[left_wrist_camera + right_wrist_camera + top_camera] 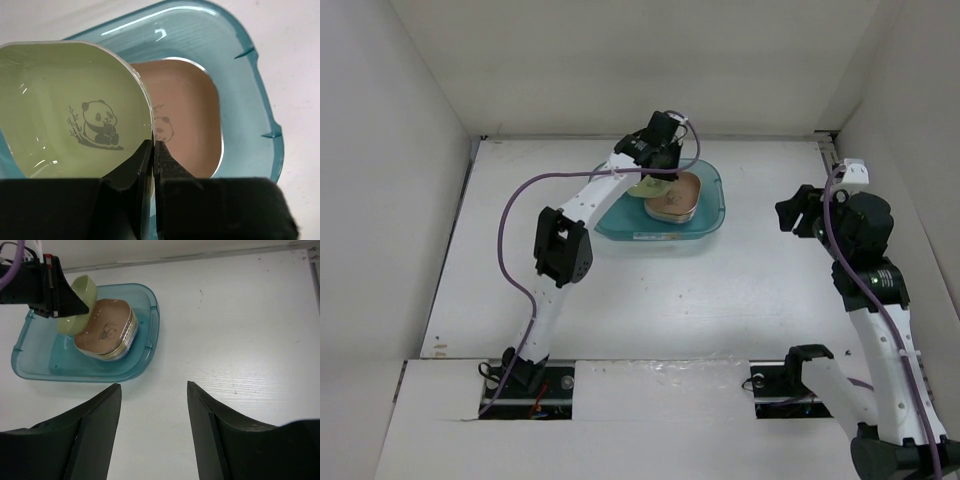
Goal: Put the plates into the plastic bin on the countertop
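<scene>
Pale green rounded-square plate sits clamped at its rim in left hand, tilted over translucent teal plastic bin; brown-topped plate stack lies in bin just beyond that hand. Right hand spread, empty, above white surface.

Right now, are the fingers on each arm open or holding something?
Left gripper: shut on the rim of the pale green panda plate, over the teal bin.
Right gripper: open, holding nothing.

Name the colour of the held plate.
Pale green plate with panda print; clearest in left wrist view.
</scene>
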Motion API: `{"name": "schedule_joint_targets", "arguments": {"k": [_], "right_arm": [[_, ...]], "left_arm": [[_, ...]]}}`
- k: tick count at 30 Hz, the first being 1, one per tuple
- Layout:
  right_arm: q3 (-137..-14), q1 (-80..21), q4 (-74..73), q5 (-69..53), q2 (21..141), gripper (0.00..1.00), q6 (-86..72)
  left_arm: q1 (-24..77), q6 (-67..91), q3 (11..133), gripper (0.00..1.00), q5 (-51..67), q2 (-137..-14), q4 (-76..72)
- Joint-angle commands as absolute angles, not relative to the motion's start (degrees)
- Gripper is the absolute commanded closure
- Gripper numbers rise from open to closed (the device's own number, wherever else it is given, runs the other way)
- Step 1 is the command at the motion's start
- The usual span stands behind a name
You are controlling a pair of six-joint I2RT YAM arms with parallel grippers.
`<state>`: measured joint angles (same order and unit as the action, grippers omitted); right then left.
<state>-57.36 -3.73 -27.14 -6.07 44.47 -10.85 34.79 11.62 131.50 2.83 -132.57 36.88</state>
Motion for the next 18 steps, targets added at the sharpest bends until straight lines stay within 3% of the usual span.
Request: {"name": "schedule_joint_targets", "arguments": {"k": [1,18], "right_arm": [[-59.7,-3.1,-28.2,-7.4,44.9,0.39,-8.4],[-57.9,-2.5,-25.8,-9.1,46.7,0.39,-8.3]], "left_arm": [[35.4,10.6,134.2,1.00,4.6,-129.9,32.3],[38.8,16.6,131.7,1.00,3.5,-126.3,30.8]]}}
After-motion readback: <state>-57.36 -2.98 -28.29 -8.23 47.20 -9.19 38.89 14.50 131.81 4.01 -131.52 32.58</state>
